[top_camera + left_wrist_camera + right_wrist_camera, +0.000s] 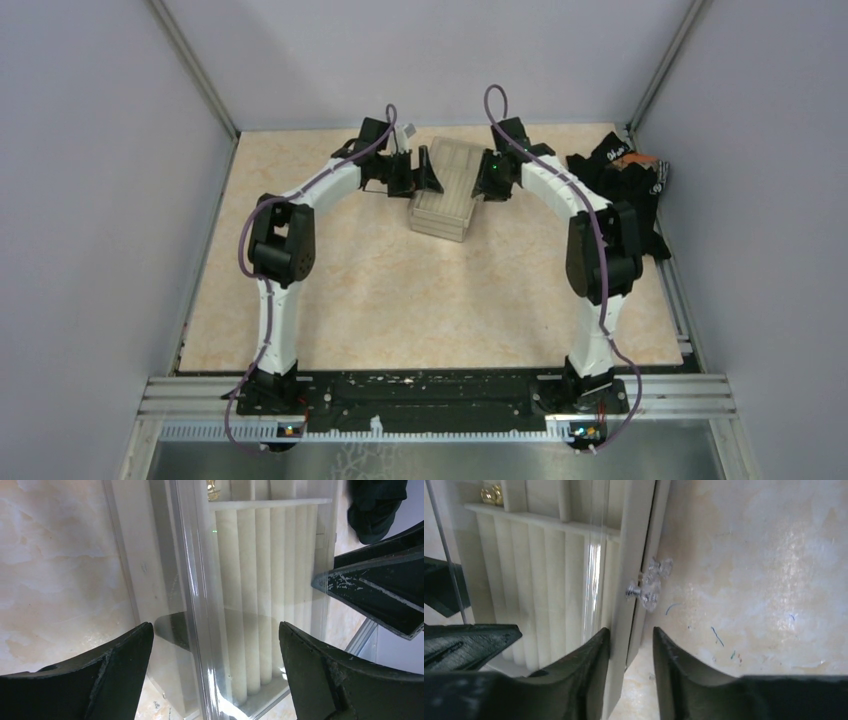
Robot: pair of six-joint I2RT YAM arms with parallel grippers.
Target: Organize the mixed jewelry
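A stack of beige compartmented trays [440, 212] stands at the back middle of the table. My left gripper [425, 172] is at its left side, open wide over the ribbed top tray [270, 555] and the edge of its clear lid [200, 605]. My right gripper [631, 630] is at the tray's right side, jaws slightly open astride the side wall [634, 555]. Its left finger [594, 655] lies against the wall and its right finger [674, 660] stands off it. Small golden jewelry pieces [491, 495] lie in a compartment beyond the ribs, also seen in the left wrist view [212, 487].
Clear crystal knobs [650, 582] stick out of the trays' side just beyond my right fingers. A black cloth heap [625, 185] lies at the back right by the wall. The right gripper's fingers [380, 595] show in the left wrist view.
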